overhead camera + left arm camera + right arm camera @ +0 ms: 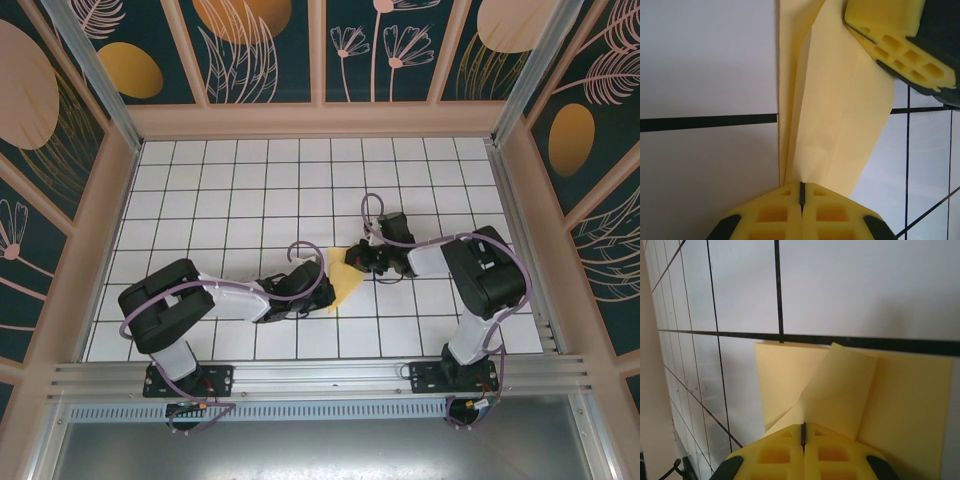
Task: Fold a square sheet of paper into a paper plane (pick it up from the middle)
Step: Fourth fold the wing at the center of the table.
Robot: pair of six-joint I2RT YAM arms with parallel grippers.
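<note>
Sheet: square sheet of paper (345, 283), partly folded, mid-way across the grid table (250, 200).
Left gripper (801, 192): jaws closed tight, nipping the sheet's narrow folded end.
Right gripper (803, 432): jaws closed tight on a raised flap at the opposite end.
Reason: probably opposite ends pinched to keep the crease taut and aligned for the next fold.

Top camera looks down; close wrist cameras share paper (840, 125).

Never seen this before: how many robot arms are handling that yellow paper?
2: the left arm reaches in from lower left, the right arm from the right, meeting at the yellow paper.
</note>
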